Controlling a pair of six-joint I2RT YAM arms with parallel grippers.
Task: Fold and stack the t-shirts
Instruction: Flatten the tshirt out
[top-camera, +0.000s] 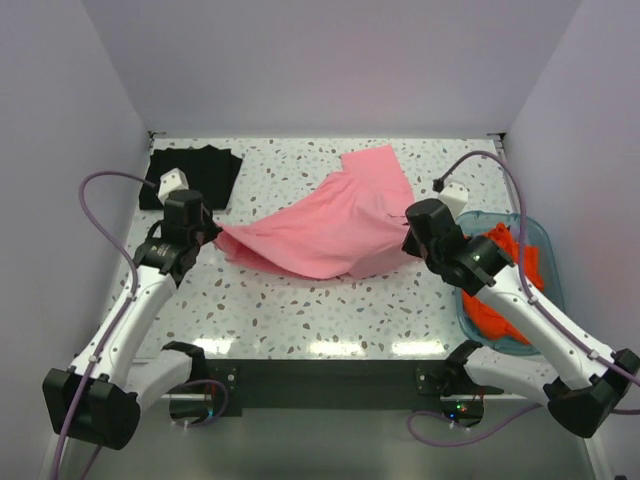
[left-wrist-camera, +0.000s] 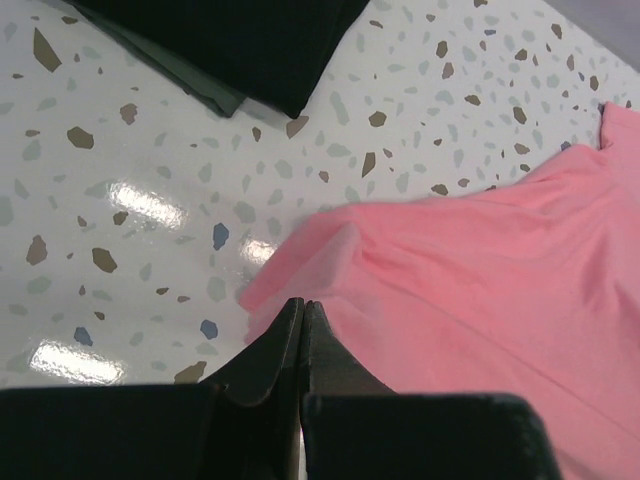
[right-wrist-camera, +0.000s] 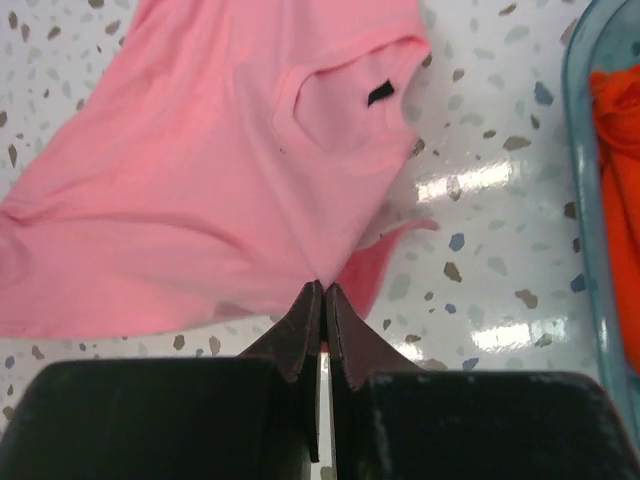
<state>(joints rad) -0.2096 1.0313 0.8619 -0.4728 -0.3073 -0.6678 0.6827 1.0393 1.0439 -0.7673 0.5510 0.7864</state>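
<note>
The pink t-shirt (top-camera: 330, 225) hangs stretched between my two grippers over the middle of the table. My left gripper (top-camera: 208, 232) is shut on its left corner (left-wrist-camera: 300, 290). My right gripper (top-camera: 410, 232) is shut on its right edge (right-wrist-camera: 322, 285), near the collar (right-wrist-camera: 345, 95). A folded black t-shirt (top-camera: 192, 176) lies at the far left and also shows in the left wrist view (left-wrist-camera: 230, 45). Orange-red t-shirts (top-camera: 505, 275) lie in the tub at the right.
A teal see-through tub (top-camera: 545, 250) stands at the right edge of the speckled table (top-camera: 300, 310); its rim shows in the right wrist view (right-wrist-camera: 585, 190). White walls close the table on three sides.
</note>
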